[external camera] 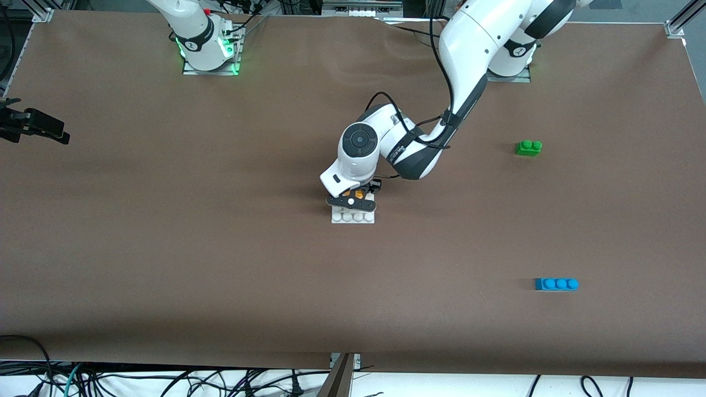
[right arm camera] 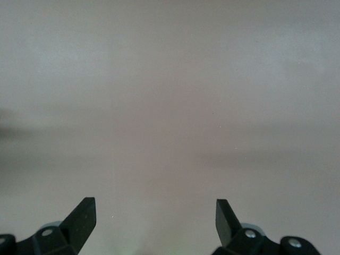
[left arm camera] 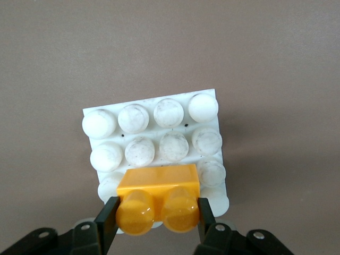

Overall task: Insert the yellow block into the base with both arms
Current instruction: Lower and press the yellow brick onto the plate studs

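The yellow block [left arm camera: 158, 183] is gripped at its two ends by my left gripper [left arm camera: 156, 215], which is shut on it. It sits on or just above the white studded base [left arm camera: 133, 118], over the edge row nearest the gripper; I cannot tell whether it is seated. In the front view the left gripper [external camera: 353, 198] holds the block [external camera: 357, 194] over the part of the base [external camera: 353, 216] farther from the front camera. My right gripper [right arm camera: 155, 212] is open and empty over bare table. It shows as a black shape [external camera: 33, 127] at the right arm's end of the table.
A green two-stud brick [external camera: 528, 148] lies toward the left arm's end of the table. A blue three-stud brick [external camera: 556, 284] lies nearer the front camera at the same end. Both are well apart from the base.
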Tool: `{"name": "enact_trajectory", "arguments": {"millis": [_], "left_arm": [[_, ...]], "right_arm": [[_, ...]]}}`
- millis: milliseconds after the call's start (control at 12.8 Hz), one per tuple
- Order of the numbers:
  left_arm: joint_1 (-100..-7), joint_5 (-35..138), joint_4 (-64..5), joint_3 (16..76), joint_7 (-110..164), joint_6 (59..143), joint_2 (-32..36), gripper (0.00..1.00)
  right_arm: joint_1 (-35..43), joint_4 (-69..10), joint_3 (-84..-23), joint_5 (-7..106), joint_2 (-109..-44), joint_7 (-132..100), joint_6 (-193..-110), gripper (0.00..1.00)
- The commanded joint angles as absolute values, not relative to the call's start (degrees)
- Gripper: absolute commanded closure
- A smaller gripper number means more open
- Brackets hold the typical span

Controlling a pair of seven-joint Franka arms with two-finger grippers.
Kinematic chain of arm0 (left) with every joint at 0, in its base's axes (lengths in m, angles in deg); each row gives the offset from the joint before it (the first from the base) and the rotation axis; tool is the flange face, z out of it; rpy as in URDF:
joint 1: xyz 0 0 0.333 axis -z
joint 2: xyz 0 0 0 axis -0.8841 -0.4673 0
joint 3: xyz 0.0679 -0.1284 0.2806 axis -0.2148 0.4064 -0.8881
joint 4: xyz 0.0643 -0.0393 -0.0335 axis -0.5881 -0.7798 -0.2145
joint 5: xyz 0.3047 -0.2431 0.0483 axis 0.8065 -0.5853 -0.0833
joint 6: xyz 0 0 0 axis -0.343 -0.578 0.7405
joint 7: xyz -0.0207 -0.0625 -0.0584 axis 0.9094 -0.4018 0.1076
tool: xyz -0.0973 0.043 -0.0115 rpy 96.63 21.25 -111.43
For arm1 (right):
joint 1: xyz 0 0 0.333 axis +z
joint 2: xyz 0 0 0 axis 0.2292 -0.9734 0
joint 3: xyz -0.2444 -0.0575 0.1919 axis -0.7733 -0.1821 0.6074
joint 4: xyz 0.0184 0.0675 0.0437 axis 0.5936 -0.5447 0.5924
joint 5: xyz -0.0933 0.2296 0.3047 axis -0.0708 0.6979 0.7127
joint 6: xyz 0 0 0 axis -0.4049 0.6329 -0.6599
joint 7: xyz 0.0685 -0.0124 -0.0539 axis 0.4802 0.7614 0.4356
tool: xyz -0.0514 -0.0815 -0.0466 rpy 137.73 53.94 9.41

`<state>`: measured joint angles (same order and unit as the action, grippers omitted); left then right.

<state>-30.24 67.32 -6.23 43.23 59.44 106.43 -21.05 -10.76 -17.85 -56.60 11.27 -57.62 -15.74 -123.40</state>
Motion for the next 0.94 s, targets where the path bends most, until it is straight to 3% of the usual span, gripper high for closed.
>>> {"name": "enact_trajectory", "arguments": {"millis": [0,469,625,860], "left_arm": [[-29.1,67.8,-6.0,42.4,59.8,106.0,-21.2,0.73],[-29.0,67.8,-6.0,42.3,59.7,106.0,-21.7,0.68],[-29.0,67.7,-6.0,42.3,59.8,106.1,-21.8,0.61],[-29.0,67.8,-5.9,42.3,59.7,106.3,-22.5,0.61]], "right_arm": [[-10.8,-17.5,-56.5,10.6,-57.5,-15.2,-123.2,0.00],[-10.8,-17.5,-56.5,10.6,-57.5,-15.2,-123.2,0.00],[-10.8,-17.5,-56.5,10.6,-57.5,-15.2,-123.2,0.00],[-10.8,-17.5,-56.5,10.6,-57.5,-15.3,-123.2,0.00]]}}
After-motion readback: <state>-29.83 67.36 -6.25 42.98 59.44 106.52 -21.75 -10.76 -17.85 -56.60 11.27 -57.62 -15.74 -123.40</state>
